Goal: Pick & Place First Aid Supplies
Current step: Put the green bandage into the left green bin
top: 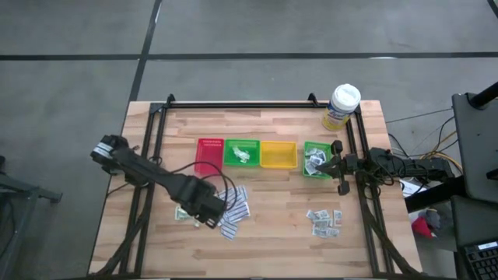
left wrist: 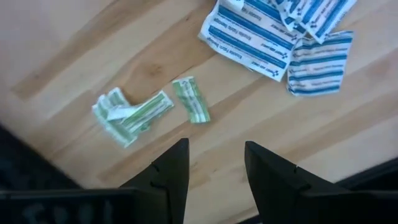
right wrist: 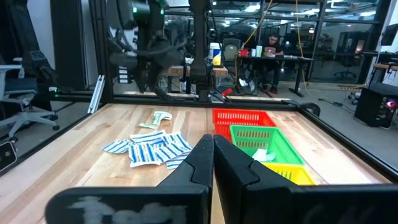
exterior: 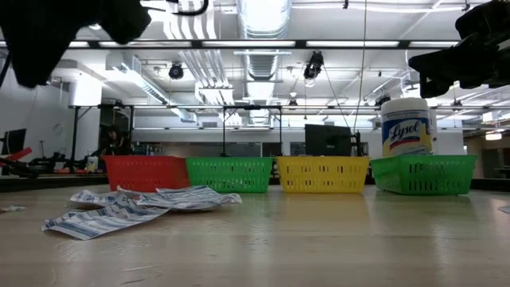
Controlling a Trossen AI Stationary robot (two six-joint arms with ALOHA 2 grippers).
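Note:
Long white-and-blue printed strips [top: 233,211] lie in a heap on the table, also in the left wrist view [left wrist: 273,31] and the low view [exterior: 143,209]. Pale green sachets [left wrist: 130,113] lie flat just to their left, one more [left wrist: 191,99] beside them. Small grey-white squares [top: 324,222] lie near the right. My left gripper [left wrist: 214,168] is open and hovers above the table beside the green sachets, touching nothing. My right gripper [right wrist: 211,152] is shut and empty, held above the table at the right green tray [top: 306,148].
Red [top: 208,159], green [top: 228,154], yellow [top: 278,155] and a second green tray stand in a row across the table's middle. Packets lie in both green trays. A white-lidded tub [top: 342,106] stands at the far right corner. A dark frame rims the table.

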